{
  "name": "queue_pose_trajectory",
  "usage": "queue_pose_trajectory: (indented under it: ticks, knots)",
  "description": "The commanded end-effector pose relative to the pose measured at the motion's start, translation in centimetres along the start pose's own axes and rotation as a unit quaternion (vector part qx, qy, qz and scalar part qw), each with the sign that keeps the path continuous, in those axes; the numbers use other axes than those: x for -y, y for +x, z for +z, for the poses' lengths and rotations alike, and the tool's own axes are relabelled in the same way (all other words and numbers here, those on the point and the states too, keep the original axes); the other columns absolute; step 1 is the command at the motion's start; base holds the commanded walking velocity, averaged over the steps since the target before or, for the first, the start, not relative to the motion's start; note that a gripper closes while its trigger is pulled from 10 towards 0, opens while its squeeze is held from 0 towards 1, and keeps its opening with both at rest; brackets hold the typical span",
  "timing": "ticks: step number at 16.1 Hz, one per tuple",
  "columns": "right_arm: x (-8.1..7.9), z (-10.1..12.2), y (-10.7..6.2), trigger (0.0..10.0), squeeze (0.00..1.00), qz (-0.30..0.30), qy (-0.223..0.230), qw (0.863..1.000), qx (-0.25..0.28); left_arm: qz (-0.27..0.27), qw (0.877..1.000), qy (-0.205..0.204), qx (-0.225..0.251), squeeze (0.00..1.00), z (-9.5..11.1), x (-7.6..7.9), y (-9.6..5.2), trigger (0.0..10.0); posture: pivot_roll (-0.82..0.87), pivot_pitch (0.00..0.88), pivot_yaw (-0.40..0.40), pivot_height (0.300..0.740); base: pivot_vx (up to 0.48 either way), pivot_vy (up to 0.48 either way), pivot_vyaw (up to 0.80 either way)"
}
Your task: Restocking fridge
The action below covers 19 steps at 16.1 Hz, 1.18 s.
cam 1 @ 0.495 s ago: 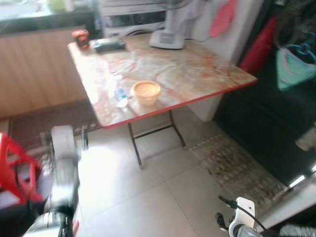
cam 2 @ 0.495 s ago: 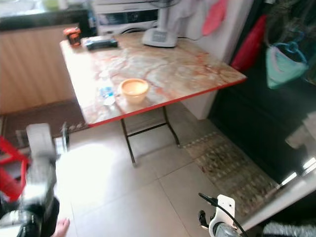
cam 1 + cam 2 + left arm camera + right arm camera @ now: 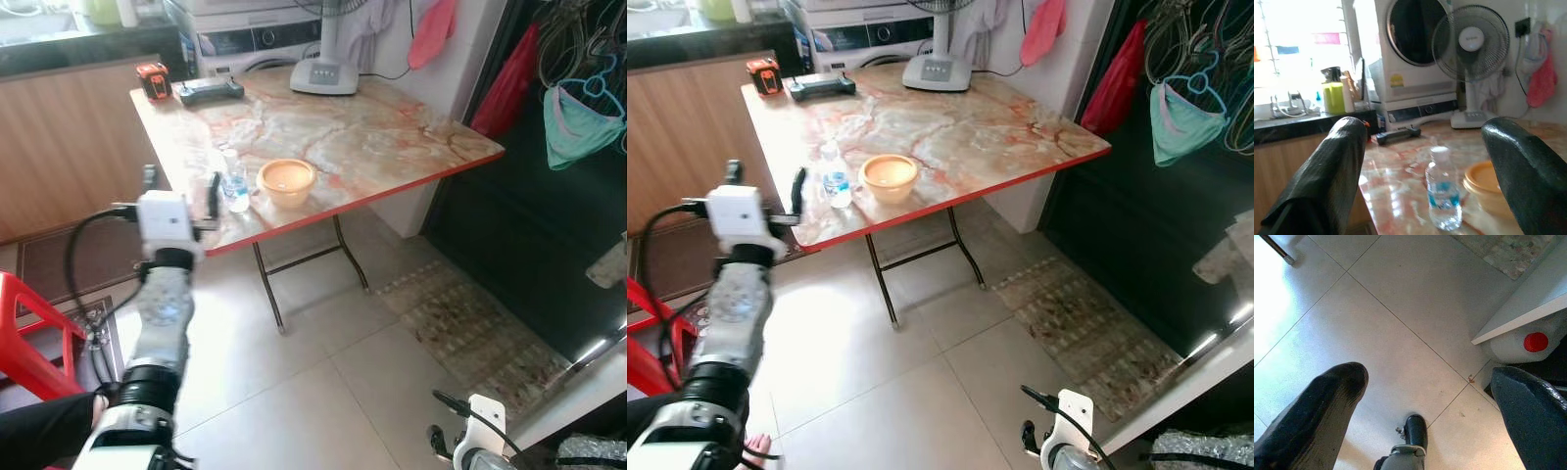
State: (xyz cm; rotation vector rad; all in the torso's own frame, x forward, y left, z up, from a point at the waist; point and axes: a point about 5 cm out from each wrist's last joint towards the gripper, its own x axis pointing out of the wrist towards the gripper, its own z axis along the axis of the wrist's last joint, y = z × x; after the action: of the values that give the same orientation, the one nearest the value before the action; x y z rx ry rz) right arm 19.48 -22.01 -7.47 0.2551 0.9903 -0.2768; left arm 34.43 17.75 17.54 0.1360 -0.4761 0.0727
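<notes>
The fan [image 3: 328, 59] is cut off above its base by the top edge. The bottle [image 3: 1444, 196] label is too blurred to read.

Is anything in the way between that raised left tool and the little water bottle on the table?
Nothing visible. The left tool is open and aimed above the water bottle, with bare tabletop between them. The orange bowl sits just beside the bottle, on its far side from the tool, not in the path.

The marble-patterned folding table [image 3: 392, 137] carries a water bottle [image 3: 234, 186], orange bowl [image 3: 287, 181], fan [image 3: 324, 73] and remote [image 3: 210, 91].
</notes>
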Motion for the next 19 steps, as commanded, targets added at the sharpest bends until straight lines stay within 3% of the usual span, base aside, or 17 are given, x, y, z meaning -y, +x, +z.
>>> queue_pose_trajectory:
  ticks: [1,7,10,11,14,16,19]
  knots:
    - [0.1,0.2,0.0,10.0,0.0,-0.002,0.002,1.0,0.009,0.006,1.0,0.003,-0.012,0.0,-0.2,-0.1,-0.1,10.0,0.02,0.0,-0.027,0.74,0.0,0.0,0.0]
    - [0.9,-0.8,-0.2,10.0,0.0,-0.006,-0.007,1.0,0.004,0.027,0.999,-0.017,-0.02,0.0,0.2,-0.8,-1.2,10.0,0.01,0.0,-0.037,0.74,0.0,0.0,0.0]
    - [1.7,-2.2,-0.4,10.0,0.0,-0.01,-0.043,0.999,-0.001,0.009,0.999,0.005,-0.048,0.0,-1.0,-0.9,-3.5,10.0,0.01,0.0,-0.034,0.74,0.0,0.0,0.0]
    - [2.0,-3.0,-0.5,10.0,0.0,-0.013,-0.057,0.998,-0.01,-0.005,0.998,0.011,-0.06,0.0,-1.3,-0.9,-5.0,10.0,0.0,0.0,-0.026,0.74,0.0,0.0,0.0]
    - [2.8,-3.9,-0.8,10.0,0.0,-0.018,-0.089,0.996,-0.008,-0.002,0.997,0.017,-0.078,0.0,-1.4,-1.4,-6.7,10.0,-0.01,0.0,-0.013,0.74,0.0,0.0,0.0]
    - [3.1,-4.4,-1.0,10.0,0.0,-0.005,-0.147,0.989,-0.011,-0.027,0.996,0.004,-0.081,0.0,-0.9,-0.3,-7.7,10.0,-0.03,0.0,0.001,0.74,0.0,0.0,0.0]
    - [3.2,-5.7,-1.3,10.0,0.0,0.02,-0.145,0.989,-0.033,-0.042,0.996,-0.007,-0.08,0.0,0.2,0.8,-8.1,10.0,-0.01,0.0,-0.008,0.74,0.0,0.0,0.0]
